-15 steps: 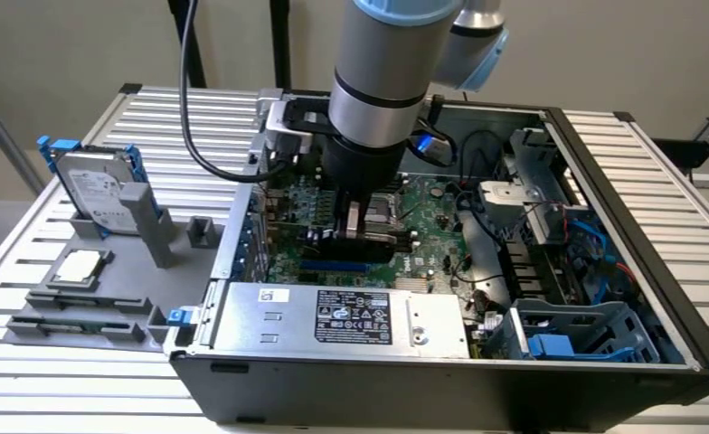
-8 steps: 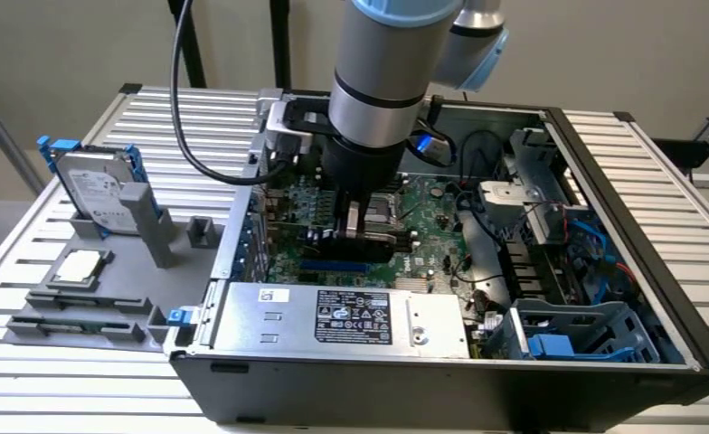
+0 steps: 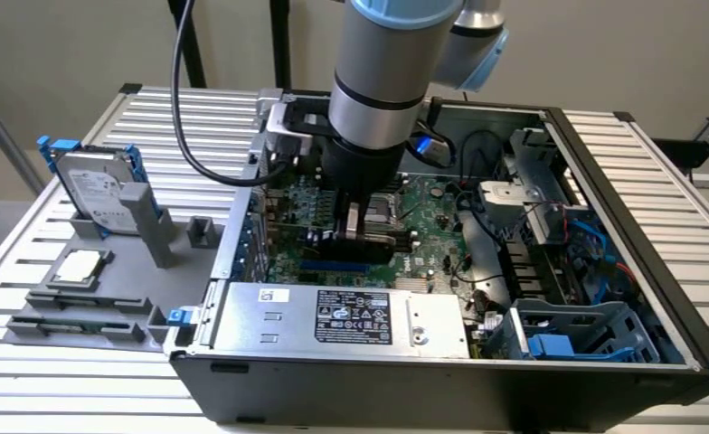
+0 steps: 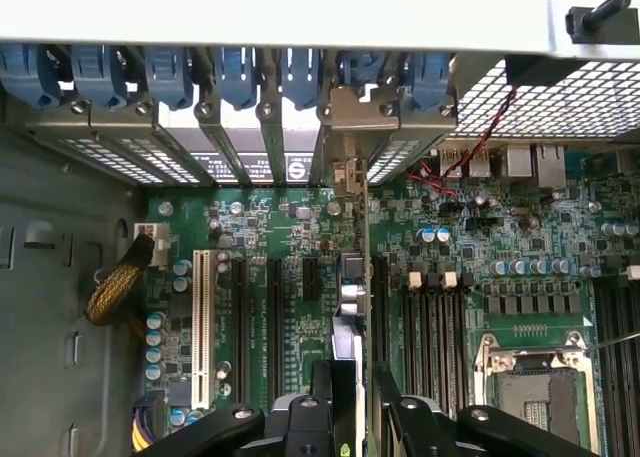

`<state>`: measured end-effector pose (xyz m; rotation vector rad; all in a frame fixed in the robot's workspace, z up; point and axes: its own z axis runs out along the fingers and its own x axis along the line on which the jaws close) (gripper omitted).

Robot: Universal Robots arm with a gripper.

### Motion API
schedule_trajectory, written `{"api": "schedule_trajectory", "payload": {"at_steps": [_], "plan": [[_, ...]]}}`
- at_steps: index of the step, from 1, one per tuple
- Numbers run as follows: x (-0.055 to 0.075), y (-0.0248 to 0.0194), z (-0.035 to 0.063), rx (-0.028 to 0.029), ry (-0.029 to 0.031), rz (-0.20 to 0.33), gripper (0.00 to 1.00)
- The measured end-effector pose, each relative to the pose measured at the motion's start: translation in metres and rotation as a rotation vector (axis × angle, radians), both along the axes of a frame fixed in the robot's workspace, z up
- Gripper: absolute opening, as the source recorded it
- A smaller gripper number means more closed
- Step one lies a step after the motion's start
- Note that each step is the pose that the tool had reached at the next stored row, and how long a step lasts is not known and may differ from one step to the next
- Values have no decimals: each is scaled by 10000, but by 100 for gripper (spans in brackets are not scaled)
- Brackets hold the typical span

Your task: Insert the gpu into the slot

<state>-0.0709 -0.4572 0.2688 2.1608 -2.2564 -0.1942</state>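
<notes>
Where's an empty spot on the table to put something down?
Bare table slats sit between the grey parts tray, the computer case and the table's near edge, and past the hard drive. Inside the case, around the gripper and gpu, it's crowded.

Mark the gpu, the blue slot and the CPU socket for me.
gpu (image 3: 373, 246): exterior view, on its black flat side.
slot (image 3: 328, 268): exterior view, on the exposed blue strip at the card's lower edge.
CPU socket (image 4: 535, 385): wrist view, on the socket's dark middle.
</notes>
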Motion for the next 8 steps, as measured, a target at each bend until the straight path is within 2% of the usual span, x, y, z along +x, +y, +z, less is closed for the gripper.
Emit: {"api": "schedule_trajectory", "payload": {"at_steps": [4, 8], "plan": [[0, 0, -7, -74, 2, 32, 26], [0, 4, -8, -108, 2, 88, 26]]}}
